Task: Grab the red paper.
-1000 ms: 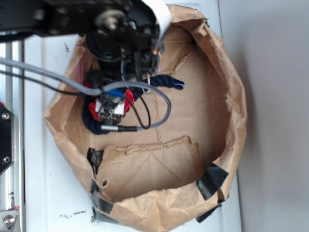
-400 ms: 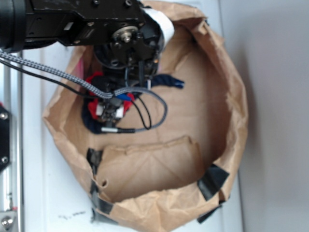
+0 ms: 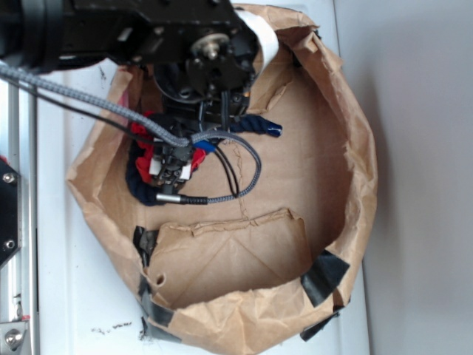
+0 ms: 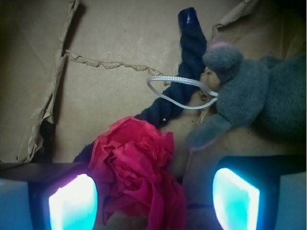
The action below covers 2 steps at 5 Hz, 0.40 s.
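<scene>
The red paper [image 4: 136, 165] is a crumpled wad on the brown bag floor, lying between my two glowing fingertips and closer to the left pad [image 4: 72, 203]. My gripper [image 4: 153, 201] is open around it, and the right pad [image 4: 235, 199] stands apart from it. In the exterior view the gripper [image 3: 174, 164] points down into the left side of the bag, with bits of red paper [image 3: 144, 151] showing beside it.
A navy twisted rope [image 4: 189, 57] runs behind the paper, its end also showing in the exterior view [image 3: 259, 124]. A grey plush toy [image 4: 259, 91] with a white cord loop [image 4: 182, 91] lies at right. Crumpled brown bag walls [image 3: 355, 170] ring the area.
The arm's upper body has shifted right and slightly down in the exterior view. The gripper stays over the red paper at the bag's left side.
</scene>
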Each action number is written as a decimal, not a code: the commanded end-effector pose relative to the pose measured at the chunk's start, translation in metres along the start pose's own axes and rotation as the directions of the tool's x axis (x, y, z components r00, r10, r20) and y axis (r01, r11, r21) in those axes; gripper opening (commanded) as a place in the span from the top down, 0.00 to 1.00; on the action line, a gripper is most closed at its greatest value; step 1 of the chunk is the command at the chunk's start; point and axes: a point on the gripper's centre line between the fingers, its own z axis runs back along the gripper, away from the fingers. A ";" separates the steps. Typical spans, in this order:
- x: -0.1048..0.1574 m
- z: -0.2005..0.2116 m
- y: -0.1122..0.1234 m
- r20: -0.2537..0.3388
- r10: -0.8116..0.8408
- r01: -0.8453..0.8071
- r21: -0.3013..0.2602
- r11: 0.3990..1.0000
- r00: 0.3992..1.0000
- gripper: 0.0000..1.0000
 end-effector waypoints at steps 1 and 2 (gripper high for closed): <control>0.011 -0.003 -0.001 0.017 -0.049 0.048 0.016 0.999 0.999 0.00; 0.010 -0.009 -0.010 -0.002 -0.080 0.080 0.089 0.993 0.997 0.00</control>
